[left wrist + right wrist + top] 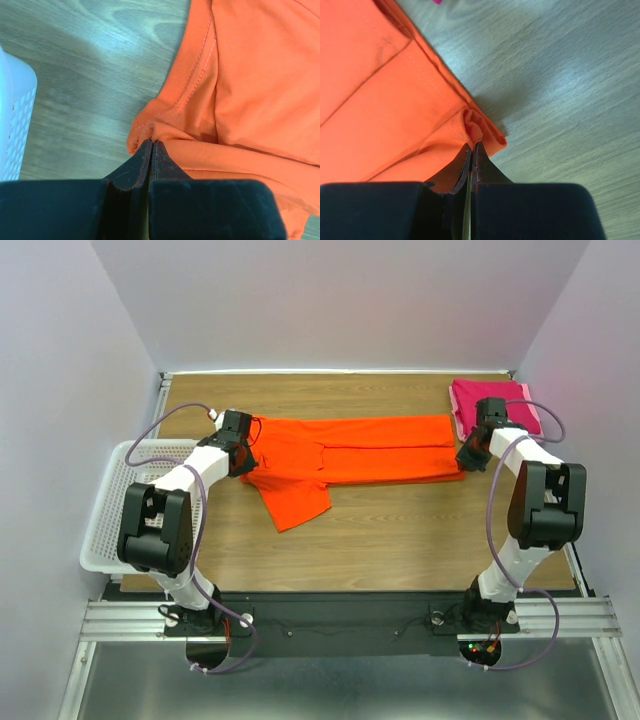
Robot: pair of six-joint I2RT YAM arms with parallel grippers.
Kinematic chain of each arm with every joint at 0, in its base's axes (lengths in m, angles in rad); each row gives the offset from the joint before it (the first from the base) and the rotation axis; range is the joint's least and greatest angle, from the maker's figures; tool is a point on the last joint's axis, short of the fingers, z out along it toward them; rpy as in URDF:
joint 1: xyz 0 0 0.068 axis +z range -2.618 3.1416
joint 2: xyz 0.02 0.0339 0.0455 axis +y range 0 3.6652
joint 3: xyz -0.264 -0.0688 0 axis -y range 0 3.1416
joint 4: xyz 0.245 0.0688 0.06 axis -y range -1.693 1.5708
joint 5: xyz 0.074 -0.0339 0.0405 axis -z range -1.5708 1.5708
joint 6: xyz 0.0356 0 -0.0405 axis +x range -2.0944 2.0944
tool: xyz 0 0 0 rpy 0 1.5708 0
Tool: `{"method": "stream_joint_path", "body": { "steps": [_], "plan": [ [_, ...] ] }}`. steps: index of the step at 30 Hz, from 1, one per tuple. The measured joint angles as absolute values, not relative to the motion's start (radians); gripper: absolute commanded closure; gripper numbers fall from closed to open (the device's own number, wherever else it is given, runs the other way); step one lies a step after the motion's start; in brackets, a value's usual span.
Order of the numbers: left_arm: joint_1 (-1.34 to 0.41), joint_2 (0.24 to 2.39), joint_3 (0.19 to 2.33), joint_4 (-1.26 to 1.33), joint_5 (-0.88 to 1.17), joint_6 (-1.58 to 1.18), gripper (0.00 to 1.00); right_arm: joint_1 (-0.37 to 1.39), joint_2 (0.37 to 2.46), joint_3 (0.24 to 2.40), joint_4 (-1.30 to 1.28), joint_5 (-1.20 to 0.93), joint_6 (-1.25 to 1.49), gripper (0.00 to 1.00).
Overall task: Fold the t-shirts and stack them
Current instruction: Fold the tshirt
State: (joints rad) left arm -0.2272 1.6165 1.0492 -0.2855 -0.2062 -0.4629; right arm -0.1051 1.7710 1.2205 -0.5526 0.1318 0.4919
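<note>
1. Pale walls point(350, 300) close in a wood-grain counter point(420, 540), with a white lattice basket point(105, 505) at its left edge
2. An orange t-shirt point(370, 450) lies stretched left to right across the counter's middle, folded into a long band, with one sleeve flap splaying toward the near edge
3. The left fingers point(149, 152) are closed tight on a puckered fold at the shirt's left end, just beside a stitched hem band
4. The right fingers point(470, 152) are pinched shut on the bunched corner at the shirt's right end
5. A magenta-pink t-shirt point(470, 400) sits folded in the far right corner, just beyond the orange shirt's right end
</note>
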Motion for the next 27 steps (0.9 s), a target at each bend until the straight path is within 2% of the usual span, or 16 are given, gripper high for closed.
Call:
{"method": "stream_joint_path", "body": {
  "steps": [24,26,27],
  "plan": [
    [-0.213,1.648,1.085,-0.240,-0.192,-0.453,1.00,-0.105,1.837,1.277,-0.553,0.138,0.521,0.97],
    [-0.212,1.656,1.085,-0.226,-0.186,-0.453,0.97,-0.105,1.853,1.277,-0.553,0.138,0.521,0.94],
    [-0.212,1.658,1.085,-0.221,-0.183,-0.453,0.92,-0.105,1.860,1.277,-0.553,0.137,0.522,0.91]
  ]
}}
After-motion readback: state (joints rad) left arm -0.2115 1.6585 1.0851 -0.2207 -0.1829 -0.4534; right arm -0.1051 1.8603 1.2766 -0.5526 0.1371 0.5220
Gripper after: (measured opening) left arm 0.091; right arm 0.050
